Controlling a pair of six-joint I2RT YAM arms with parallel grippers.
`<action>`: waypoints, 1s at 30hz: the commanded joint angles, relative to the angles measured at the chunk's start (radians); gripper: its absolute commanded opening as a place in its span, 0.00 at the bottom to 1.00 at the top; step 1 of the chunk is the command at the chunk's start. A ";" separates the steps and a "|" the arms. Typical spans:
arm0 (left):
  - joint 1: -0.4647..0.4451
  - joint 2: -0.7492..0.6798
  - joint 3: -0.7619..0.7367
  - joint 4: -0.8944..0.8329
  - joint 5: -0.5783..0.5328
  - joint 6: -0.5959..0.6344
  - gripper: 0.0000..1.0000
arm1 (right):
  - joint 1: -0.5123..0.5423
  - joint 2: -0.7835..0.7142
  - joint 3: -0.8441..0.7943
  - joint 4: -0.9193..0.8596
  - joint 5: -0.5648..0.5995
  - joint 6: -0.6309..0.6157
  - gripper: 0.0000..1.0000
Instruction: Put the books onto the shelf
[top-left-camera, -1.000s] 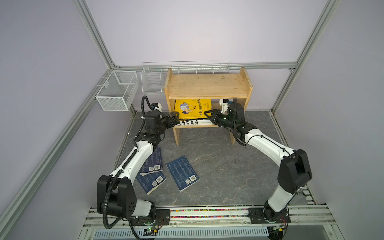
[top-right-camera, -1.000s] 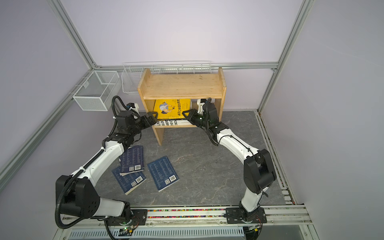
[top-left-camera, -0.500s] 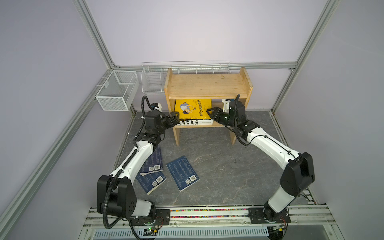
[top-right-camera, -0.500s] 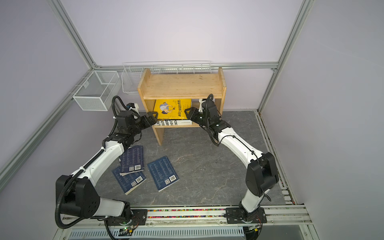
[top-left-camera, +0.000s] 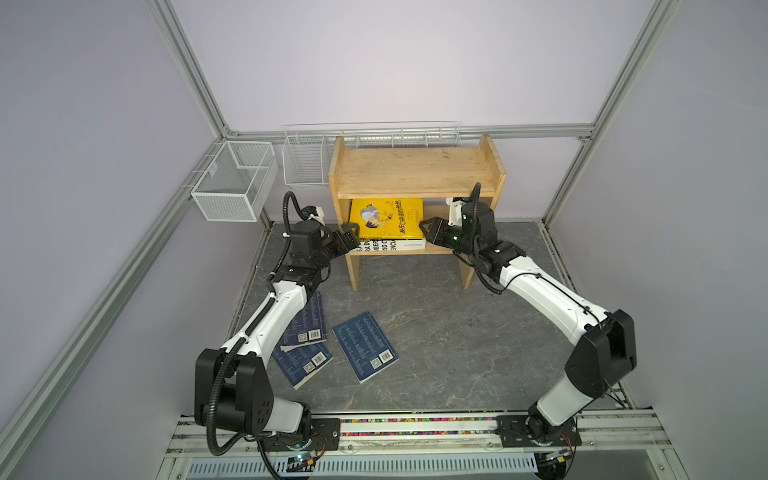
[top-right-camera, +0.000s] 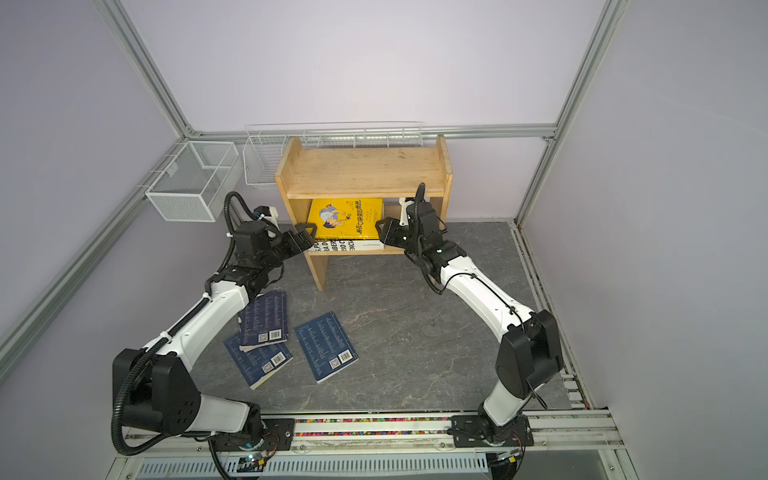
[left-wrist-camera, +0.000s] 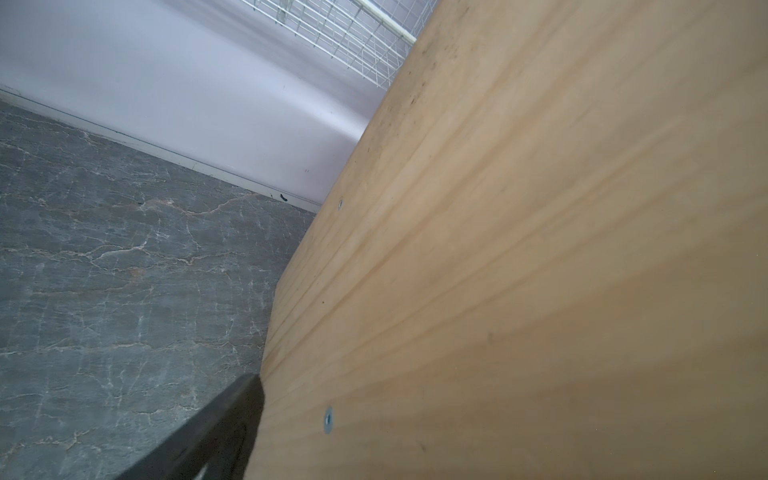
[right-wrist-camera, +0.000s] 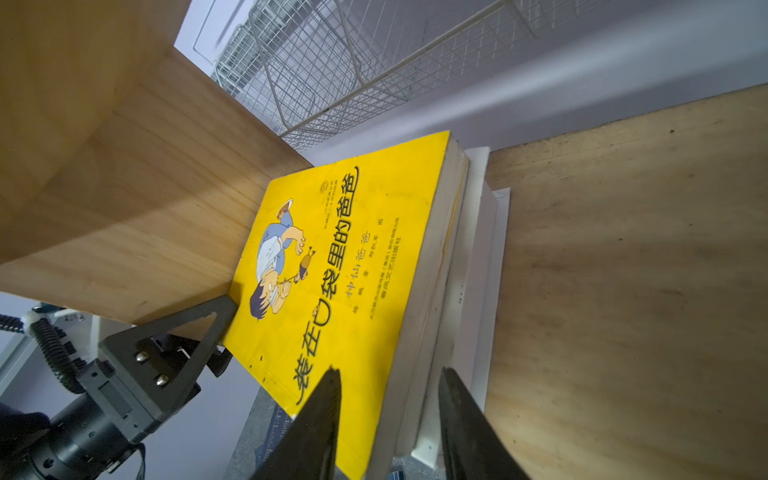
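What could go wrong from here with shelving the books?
1. The yellow paperback lies loose on the thick white book at the light pine shelf's front edge; a nudge from the partly open right gripper might slide it off.
2. The open left gripper sits at the shelf's side panel; pushing inward could shift the shelf.

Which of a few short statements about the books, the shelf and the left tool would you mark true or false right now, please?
1. The yellow book lies on the white book on the lower tier of the shelf. True.
2. The shelf's top tier holds two books. False: no book lies on it.
3. Three navy books lie on the grey surface in front of the shelf. True.
4. The left tool is clamped on a navy book. False: it is open and holds nothing, beside the shelf's side panel.
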 joint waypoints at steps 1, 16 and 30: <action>0.004 0.007 0.013 -0.014 0.004 -0.004 0.98 | 0.015 -0.020 0.021 0.061 -0.006 -0.068 0.41; 0.004 -0.011 -0.002 -0.003 0.007 -0.005 0.99 | 0.041 0.052 0.090 0.058 -0.017 -0.076 0.22; 0.004 -0.020 -0.009 0.003 0.010 -0.005 0.99 | 0.061 0.076 0.124 0.043 0.005 -0.099 0.21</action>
